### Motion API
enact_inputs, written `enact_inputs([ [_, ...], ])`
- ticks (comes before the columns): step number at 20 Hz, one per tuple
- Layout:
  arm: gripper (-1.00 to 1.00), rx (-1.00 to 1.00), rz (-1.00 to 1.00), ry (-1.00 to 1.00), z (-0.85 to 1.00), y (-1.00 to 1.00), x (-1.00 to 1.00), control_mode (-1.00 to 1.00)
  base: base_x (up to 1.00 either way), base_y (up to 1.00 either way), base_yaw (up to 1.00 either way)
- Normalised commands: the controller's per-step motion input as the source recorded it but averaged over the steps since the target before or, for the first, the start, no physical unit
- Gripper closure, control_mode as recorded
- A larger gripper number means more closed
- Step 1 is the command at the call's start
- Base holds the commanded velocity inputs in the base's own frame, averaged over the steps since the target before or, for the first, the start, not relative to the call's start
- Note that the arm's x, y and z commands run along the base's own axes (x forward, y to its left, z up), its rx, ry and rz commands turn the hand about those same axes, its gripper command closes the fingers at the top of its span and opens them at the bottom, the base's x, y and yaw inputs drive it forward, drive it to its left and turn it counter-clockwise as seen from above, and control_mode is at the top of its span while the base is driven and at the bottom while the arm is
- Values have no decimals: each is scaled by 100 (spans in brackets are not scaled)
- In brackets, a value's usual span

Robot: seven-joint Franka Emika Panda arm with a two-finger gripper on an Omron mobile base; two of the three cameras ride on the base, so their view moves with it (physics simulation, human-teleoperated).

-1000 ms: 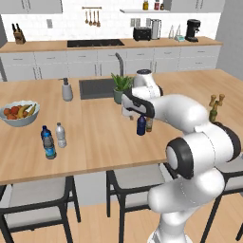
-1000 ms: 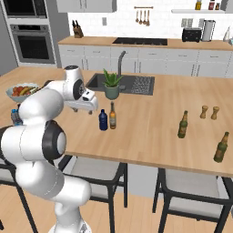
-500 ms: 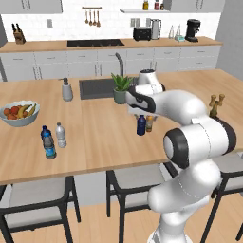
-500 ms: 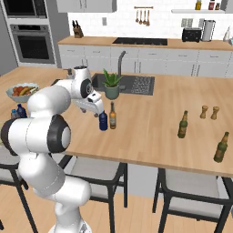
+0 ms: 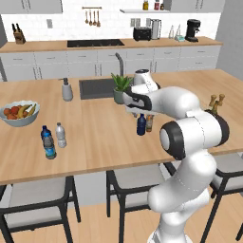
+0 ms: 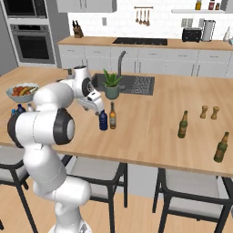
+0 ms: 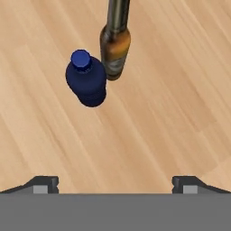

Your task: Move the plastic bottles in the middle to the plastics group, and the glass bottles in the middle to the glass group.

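A squat navy plastic bottle [image 5: 141,125] [image 6: 103,121] [image 7: 86,82] and a small amber glass bottle [image 5: 149,122] [image 6: 112,116] [image 7: 115,47] stand side by side mid-counter. My gripper [image 5: 135,112] [image 6: 98,110] [image 7: 115,182] hovers just above and beside them, open and holding nothing. At the left, a clear greyish bottle [image 5: 60,135] stands next to the blue-labelled water bottle [image 5: 48,144] of the plastics group. Dark green bottles of the glass group [image 6: 183,124] stand at the right; one [image 5: 214,107] is partly hidden by my arm.
A fruit bowl [image 5: 19,114] [image 6: 22,92] sits at the left, with a grey soap dispenser [image 5: 67,90] behind it. A potted plant [image 5: 121,88] [image 6: 111,86] stands by the sink [image 5: 97,88]. Two shakers [image 6: 209,112] and another green bottle [image 6: 221,147] are at the right.
My hand has shifted a little toward the navy and amber bottles while the arm's elbow swung. The jaws stay open. No bottle has moved.
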Motion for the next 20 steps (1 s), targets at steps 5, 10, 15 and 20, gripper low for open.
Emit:
enact_inputs([
  [5, -100, 0, 0, 0, -11, -1, 47, -100, 0, 0, 0],
  [10, -100, 0, 0, 0, -38, -8, 42, -100, 0, 0, 0],
  [15, -100, 0, 0, 0, -33, -3, 39, -100, 0, 0, 0],
  [20, -100, 0, 0, 0, -15, -2, 41, -100, 0, 0, 0],
])
